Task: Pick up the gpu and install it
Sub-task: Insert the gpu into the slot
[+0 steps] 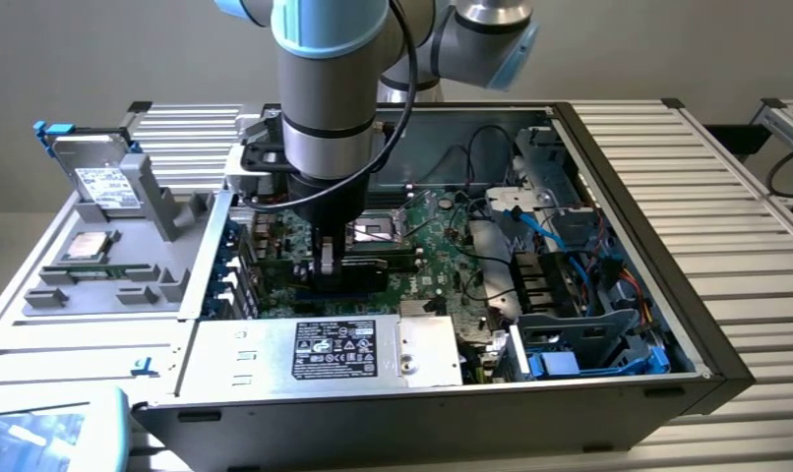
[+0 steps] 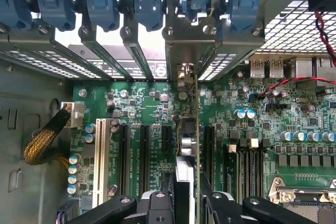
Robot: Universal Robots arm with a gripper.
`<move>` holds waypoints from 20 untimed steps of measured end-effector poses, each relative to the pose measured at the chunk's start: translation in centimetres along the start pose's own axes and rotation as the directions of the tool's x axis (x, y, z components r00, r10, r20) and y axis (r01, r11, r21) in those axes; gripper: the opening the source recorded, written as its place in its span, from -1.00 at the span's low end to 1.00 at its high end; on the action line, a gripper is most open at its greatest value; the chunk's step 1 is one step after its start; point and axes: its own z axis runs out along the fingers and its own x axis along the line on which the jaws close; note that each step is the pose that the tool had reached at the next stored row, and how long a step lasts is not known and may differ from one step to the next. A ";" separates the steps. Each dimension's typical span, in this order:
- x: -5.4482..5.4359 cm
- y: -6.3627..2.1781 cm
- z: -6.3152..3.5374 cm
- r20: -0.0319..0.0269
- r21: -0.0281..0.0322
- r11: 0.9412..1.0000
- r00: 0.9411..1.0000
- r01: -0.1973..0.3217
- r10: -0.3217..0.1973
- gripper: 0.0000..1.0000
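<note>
Now upright on edge between the pincer (image 2: 185,195) fingers (image 2: 157,203): the gpu (image 2: 188,129), thin green board seen edge-on in the wrist view, silver end bracket toward the row of blue slot latches (image 2: 147,3) at the case's rear wall. Clamped from both sides, pincer closed on the card at a middling width. Positioned over the motherboard (image 2: 152,108), in line with a black expansion slot (image 2: 167,140) among several parallel black slots and 1 white slot (image 2: 100,156); contact with the slot impossible to tell. In the exterior view, arm (image 1: 325,79) reaching straight down into the open computer case (image 1: 633,187), pincer (image 1: 329,264) low over the green board, near the bare processor socket (image 1: 374,232).

Around that: silver power supply (image 1: 325,352) with a black label along the case's near edge, blue cables (image 1: 568,241) and drive cage at the exterior view's right, braided yellow cable (image 2: 42,142) beside the board's edge. Case lying on its side on a ribbed aluminium counter (image 1: 725,177). At the exterior view's left, a grey parts fixture (image 1: 108,275) with a labelled grey drive (image 1: 105,182) standing upright and a processor chip (image 1: 85,248) lying flat. Plain pale wall behind.
</note>
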 end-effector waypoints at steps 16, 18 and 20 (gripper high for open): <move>0.0 -0.02 0.05 0.000 0.000 1.000 1.000 0.000 0.000 -0.44; 0.0 -0.02 0.05 0.000 0.000 1.000 1.000 0.000 0.000 -0.44; 0.0 -0.03 0.05 0.000 0.000 1.000 1.000 0.000 0.000 -0.44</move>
